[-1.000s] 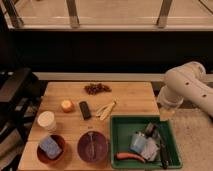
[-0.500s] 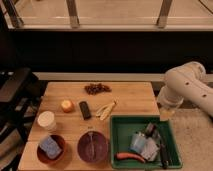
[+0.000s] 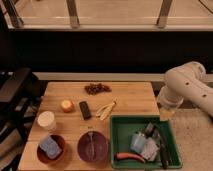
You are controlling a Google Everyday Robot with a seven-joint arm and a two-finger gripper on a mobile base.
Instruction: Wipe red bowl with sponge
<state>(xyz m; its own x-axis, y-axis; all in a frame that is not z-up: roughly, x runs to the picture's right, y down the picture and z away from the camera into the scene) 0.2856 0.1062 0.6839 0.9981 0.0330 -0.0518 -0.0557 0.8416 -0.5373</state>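
Small blue-grey rectangular sponge (image 3: 50, 146) lying inside round terracotta-red bowl (image 3: 62, 153) at wooden counter's (image 3: 130, 100) front-left corner, well apart and leftward from pale robot hand (image 3: 167, 113), fingers spread, empty, by right edge.

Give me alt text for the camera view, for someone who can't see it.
A blue-grey sponge lies in a red bowl at the near left corner of a wooden table, beside a purple bowl. A white robot arm hangs its open gripper at the table's right edge, behind a cluttered green tray.
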